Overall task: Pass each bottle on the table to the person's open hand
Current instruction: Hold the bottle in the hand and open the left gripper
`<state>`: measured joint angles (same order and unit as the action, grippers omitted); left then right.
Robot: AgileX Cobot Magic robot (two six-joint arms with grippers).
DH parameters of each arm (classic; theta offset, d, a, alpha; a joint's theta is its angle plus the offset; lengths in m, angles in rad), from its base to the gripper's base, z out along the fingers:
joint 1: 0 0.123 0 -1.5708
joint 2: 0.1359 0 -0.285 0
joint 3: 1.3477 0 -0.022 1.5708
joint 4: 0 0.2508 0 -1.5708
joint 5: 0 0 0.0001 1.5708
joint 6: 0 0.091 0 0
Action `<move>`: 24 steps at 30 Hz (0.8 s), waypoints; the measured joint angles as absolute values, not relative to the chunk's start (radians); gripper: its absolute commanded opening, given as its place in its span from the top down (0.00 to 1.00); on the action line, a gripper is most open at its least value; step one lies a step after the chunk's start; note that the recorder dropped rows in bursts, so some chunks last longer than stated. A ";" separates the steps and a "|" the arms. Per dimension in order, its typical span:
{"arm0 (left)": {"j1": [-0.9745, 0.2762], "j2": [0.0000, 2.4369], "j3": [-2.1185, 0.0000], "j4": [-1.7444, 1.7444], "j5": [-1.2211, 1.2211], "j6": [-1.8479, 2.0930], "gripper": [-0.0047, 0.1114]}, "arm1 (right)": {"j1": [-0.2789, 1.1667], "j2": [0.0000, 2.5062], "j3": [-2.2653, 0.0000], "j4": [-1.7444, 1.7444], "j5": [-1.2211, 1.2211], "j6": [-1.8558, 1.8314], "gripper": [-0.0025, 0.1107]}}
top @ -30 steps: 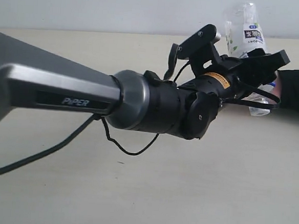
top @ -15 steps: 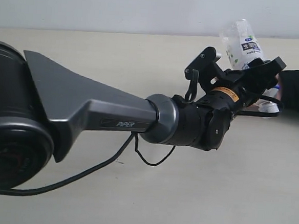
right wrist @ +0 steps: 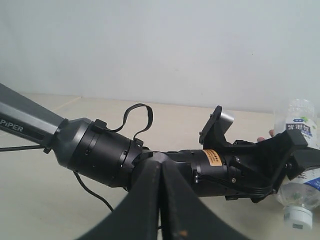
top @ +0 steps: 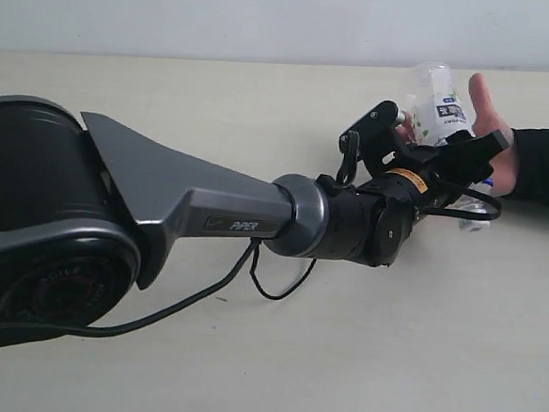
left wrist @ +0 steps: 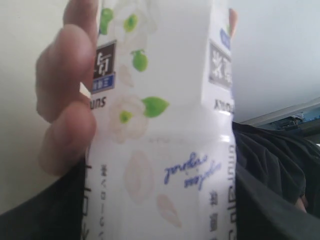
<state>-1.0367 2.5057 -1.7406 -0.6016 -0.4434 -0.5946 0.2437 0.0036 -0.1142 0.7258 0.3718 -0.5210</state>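
Gripping a small clear floral-labelled plastic bottle (top: 439, 95), the left gripper (top: 462, 148) holds it against the person's open hand (top: 503, 168); letting go remains, no other bottles visible.

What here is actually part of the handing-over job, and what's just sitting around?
In the job: bottle, left gripper holding it, person's hand, table.
Just there: right gripper, shut and idle; dangling black cable.
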 measured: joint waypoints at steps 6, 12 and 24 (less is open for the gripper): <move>-1.035 2.506 -1.741 -0.599 -0.441 -0.591 0.32 | 0.244 0.004 -0.114 0.726 0.372 -0.521 0.98; -1.035 2.506 -1.741 -0.602 -0.441 -0.591 0.13 | 0.244 0.004 -0.114 0.726 0.372 -0.521 0.98; -1.035 2.506 -1.741 -0.602 -0.441 -0.588 0.13 | 0.244 0.004 -0.114 0.726 0.372 -0.521 0.98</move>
